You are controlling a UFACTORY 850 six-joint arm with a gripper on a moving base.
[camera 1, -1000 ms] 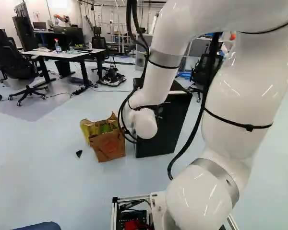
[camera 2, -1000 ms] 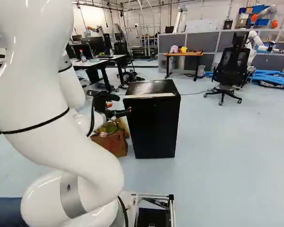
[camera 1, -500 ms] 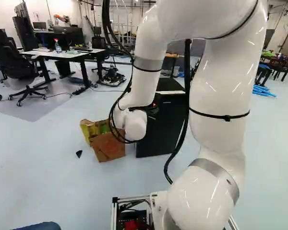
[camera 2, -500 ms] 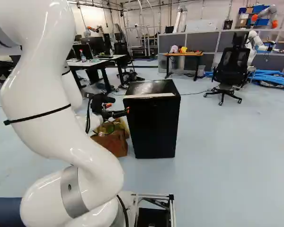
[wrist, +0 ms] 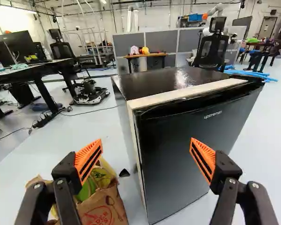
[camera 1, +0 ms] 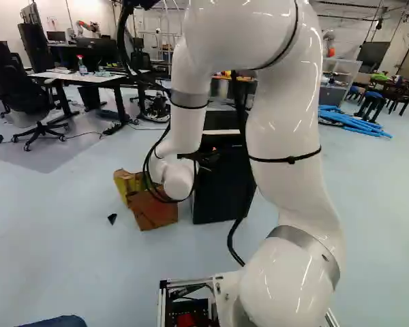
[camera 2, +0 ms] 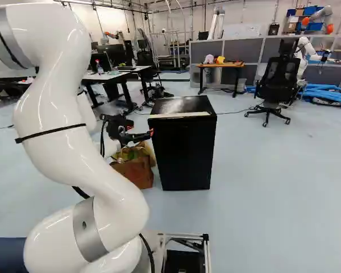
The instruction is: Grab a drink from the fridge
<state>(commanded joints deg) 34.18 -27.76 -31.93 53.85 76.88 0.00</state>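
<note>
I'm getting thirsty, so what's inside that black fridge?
The fridge has its door shut, so nothing inside can be seen; any drinks or shelves are hidden behind it. Only the outside shows, with the open pincer facing it.

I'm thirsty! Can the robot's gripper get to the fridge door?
Probably yes. The gripper is open, close by, and nothing shows between it and the fridge door. The paper bag stands low beside the fridge, likely out of the way.

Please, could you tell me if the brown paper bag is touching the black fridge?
Apart. The wrist view shows it: a strip of pale floor lies between the paper bag and the fridge.
</note>
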